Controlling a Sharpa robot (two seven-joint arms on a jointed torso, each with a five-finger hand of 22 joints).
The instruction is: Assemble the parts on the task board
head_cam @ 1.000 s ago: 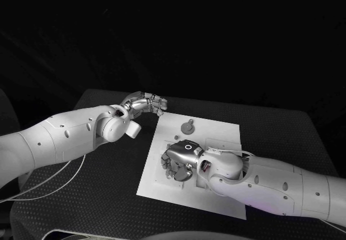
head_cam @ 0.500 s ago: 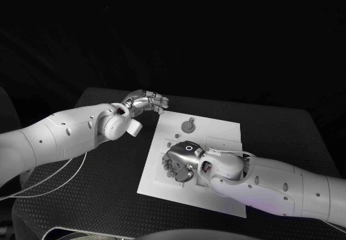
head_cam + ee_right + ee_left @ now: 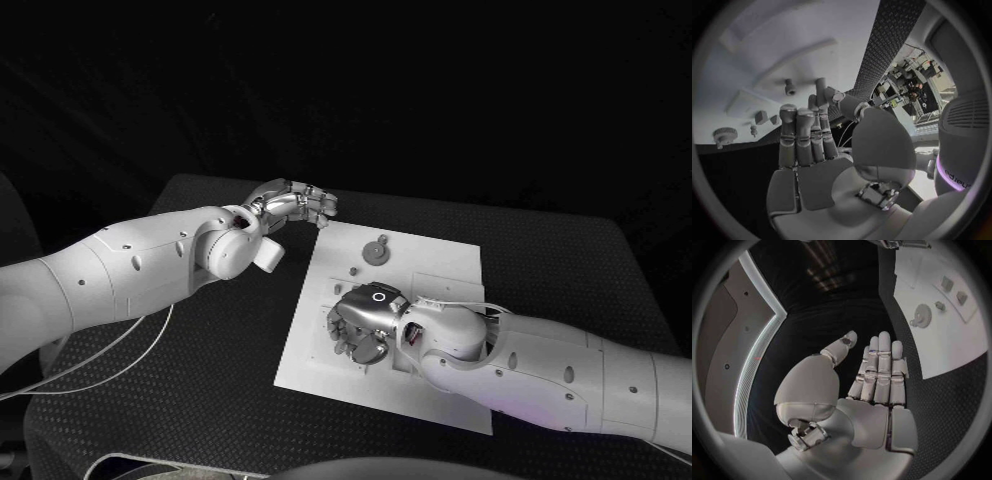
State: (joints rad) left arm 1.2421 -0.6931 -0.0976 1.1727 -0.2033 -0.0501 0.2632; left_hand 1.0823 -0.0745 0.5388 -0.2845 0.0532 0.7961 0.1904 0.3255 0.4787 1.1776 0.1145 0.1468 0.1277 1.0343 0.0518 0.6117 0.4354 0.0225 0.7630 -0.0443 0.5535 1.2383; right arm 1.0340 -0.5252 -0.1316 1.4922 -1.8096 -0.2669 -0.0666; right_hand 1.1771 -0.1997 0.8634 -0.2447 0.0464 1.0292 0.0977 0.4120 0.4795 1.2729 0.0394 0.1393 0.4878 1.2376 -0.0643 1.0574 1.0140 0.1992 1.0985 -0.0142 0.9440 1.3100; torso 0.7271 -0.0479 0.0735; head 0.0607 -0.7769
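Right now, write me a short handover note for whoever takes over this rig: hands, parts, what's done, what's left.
Left hand: open, holds nothing, fingers straight, off the far-left corner of the white board over the black table.
Right hand: partly closed, holds nothing, over the board's middle.
Parts: a round toothed gear sits near the board's far edge; small pieces and a peg lie or stand nearby on the board.
Done: I cannot tell which parts are already seated.
Left: pick up the parts and fit them.

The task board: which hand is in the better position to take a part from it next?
Probably the right hand: it hovers partly closed over the task board, near the small parts. The left hand is open, but beyond the board's far corner, over the table.
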